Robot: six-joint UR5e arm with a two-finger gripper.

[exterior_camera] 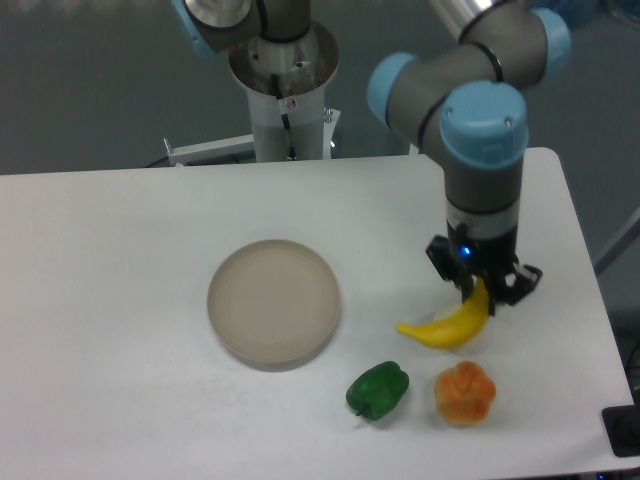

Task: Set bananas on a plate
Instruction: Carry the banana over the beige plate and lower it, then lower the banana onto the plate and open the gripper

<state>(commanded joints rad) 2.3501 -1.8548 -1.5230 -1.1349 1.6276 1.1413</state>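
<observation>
The hand (pixel 482 290) is gripping the banana (pixel 447 326) by its upper end, letting it hang clear of the worktop (pixel 120 330) for carrying toward the plate (pixel 273 299).

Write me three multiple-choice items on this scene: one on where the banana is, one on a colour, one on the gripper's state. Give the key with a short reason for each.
1. Where is the banana?
A. lying on the plate
B. hanging from the gripper, right of the plate
C. flat on the table by the green pepper

2. What colour is the lobed fruit right of the green pepper?
A. orange
B. purple
C. white

3. What is the state of the gripper?
A. open above the plate
B. shut on nothing
C. shut on the banana

Key:
1 B: the banana hangs from the fingers, clear to the right of the plate, which holds nothing.
2 A: the lobed fruit near the table's front edge is plainly orange.
3 C: the fingers grip the banana's upper end.
</observation>
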